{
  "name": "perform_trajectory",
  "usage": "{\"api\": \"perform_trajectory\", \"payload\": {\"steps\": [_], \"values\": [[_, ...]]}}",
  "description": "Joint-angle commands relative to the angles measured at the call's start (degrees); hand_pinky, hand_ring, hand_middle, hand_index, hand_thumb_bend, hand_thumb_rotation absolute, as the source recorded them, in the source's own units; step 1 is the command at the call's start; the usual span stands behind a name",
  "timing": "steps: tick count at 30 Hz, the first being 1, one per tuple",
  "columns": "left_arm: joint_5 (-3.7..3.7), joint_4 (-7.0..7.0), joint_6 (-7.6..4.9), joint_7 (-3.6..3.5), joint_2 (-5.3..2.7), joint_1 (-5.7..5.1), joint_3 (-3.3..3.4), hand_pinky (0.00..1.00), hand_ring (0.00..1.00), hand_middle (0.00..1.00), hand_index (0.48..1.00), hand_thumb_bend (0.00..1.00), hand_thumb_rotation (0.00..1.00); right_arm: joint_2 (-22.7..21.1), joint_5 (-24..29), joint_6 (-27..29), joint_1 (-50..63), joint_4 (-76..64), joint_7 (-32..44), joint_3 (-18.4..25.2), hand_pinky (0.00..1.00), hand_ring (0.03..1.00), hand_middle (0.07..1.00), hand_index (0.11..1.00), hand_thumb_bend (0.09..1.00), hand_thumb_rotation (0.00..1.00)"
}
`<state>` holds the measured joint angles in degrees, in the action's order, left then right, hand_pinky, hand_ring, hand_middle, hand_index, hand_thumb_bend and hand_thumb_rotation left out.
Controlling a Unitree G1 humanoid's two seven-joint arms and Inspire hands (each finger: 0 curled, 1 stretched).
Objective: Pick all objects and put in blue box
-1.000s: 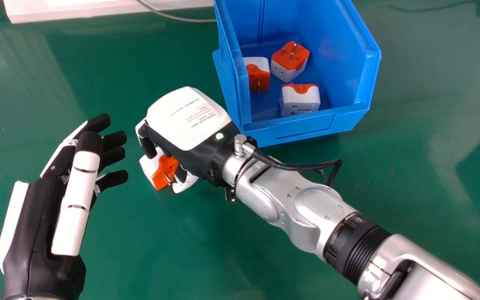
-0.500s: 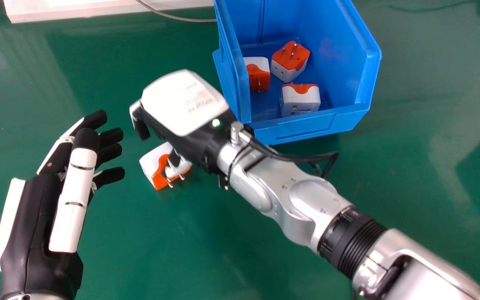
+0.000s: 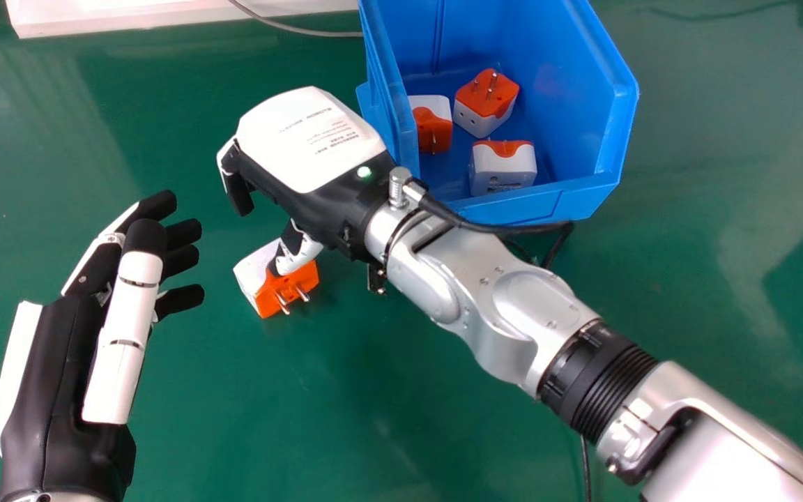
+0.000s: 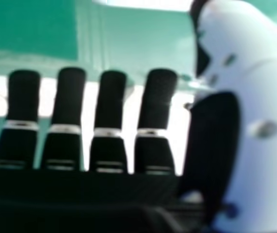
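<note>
green tabletop (image 3: 387, 390) is spreading wide | white flat-edged object (image 3: 150, 15) is lying far left | grey cable (image 3: 311, 33) is crossing its edge

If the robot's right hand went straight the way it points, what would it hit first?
The right hand would probably cross the table and meet the white slab at the far left; depth is unclear, so it might touch the table first.
</note>
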<state>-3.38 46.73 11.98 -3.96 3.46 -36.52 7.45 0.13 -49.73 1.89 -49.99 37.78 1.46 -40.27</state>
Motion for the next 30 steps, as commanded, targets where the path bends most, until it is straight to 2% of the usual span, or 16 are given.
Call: {"api": "perform_trajectory", "payload": {"steps": [1,2,3,5,6,7,8,9,10,11,12,15,22,25,30], "values": [[0.14,1.9,-1.2,-0.22,0.26,-0.8,0.3,0.75,0.83,0.82,0.848,0.57,0.9,0.1,1.4,-0.7,-0.8,-3.2,3.0,1.2,0.53,0.662,0.704,0.564,0.505,0.07],[0.17,2.05,-1.37,-0.25,0.24,-1.13,0.27,0.75,0.83,0.82,0.848,0.57,0.9,-0.1,1.9,-0.8,-0.6,-3.6,4.4,1.4,0.53,0.662,0.704,0.564,0.505,0.07],[0.21,2.35,-1.62,-0.3,0.17,-1.71,0.17,0.75,0.83,0.83,0.849,0.57,0.9,-0.3,2.7,-0.9,-0.4,-4.2,6.0,1.8,0.57,0.706,0.747,0.626,0.561,0.08],[0.32,2.77,-2.13,-0.38,0.07,-2.7,0.0,0.75,0.83,0.83,0.849,0.57,0.9,-0.2,4.5,-1.0,-0.4,-4.2,8.8,2.5,0.57,0.706,0.747,0.626,0.561,0.08],[0.33,3.03,-2.42,-0.44,0.01,-3.28,-0.09,0.75,0.83,0.83,0.85,0.57,0.9,-0.1,4.9,-1.1,-0.4,-4.2,9.6,2.6,0.62,0.75,0.789,0.681,0.605,0.09],[0.31,3.36,-2.73,-0.5,-0.05,-3.94,-0.17,0.75,0.83,0.83,0.85,0.57,0.9,-0.1,5.1,-1.3,-0.4,-4.1,10.2,2.6,0.62,0.75,0.789,0.681,0.605,0.09],[0.3,3.74,-3.03,-0.57,-0.11,-4.62,-0.26,0.76,0.83,0.83,0.851,0.57,0.9,-0.1,5.0,-1.4,-0.4,-4.0,10.6,2.3,0.67,0.793,0.829,0.731,0.652,0.09],[0.29,4.05,-3.4,-0.63,-0.16,-5.3,-0.34,0.76,0.83,0.83,0.851,0.57,0.9,-0.1,4.8,-1.5,-0.5,-3.9,10.9,1.9,0.67,0.793,0.829,0.731,0.652,0.09],[0.3,4.25,-3.81,-0.7,-0.22,-5.94,-0.42,0.76,0.83,0.83,0.852,0.57,0.9,-0.2,4.4,-1.4,-0.7,-3.7,11.1,1.5,0.76,0.856,0.888,0.805,0.732,0.1],[0.34,4.28,-4.13,-0.76,-0.26,-6.31,-0.47,0.76,0.83,0.83,0.852,0.58,0.9,-0.2,3.9,-1.2,-0.9,-3.2,11.1,1.1,0.79,0.878,0.909,0.832,0.762,0.1],[0.34,4.39,-4.54,-0.84,-0.33,-6.86,-0.53,0.76,0.83,0.83,0.852,0.58,0.9,-0.3,3.6,-1.2,-0.9,-3.3,11.2,0.8,0.79,0.878,0.909,0.832,0.762,0.1],[0.6,5.24,-5.86,-0.98,-0.59,-9.03,-1.07,0.76,0.83,0.83,0.853,0.59,0.9,-0.7,3.1,-1.1,-1.0,-4.1,12.1,0.2,0.86,0.933,0.963,0.901,0.845,0.13],[1.48,7.19,-8.57,-1.07,-1.04,-13.53,-2.47,0.76,0.83,0.84,0.853,0.6,0.89,0.2,1.7,-0.9,-0.8,-2.8,11.9,-1.0,0.9,0.964,0.993,0.943,0.906,0.18],[1.83,7.34,-9.68,-1.02,-1.13,-14.66,-2.98,0.76,0.83,0.83,0.852,0.61,0.89,0.7,1.7,-0.8,-0.9,-1.7,11.6,-1.3,0.9,0.969,0.997,0.944,0.923,0.19],[2.0,7.4,-11.37,-0.98,-1.16,-16.25,-3.58,0.76,0.83,0.83,0.852,0.62,0.89,1.2,0.8,-1.2,-1.3,0.0,10.9,-2.2,0.9,0.971,0.997,0.939,0.929,0.19]]}}
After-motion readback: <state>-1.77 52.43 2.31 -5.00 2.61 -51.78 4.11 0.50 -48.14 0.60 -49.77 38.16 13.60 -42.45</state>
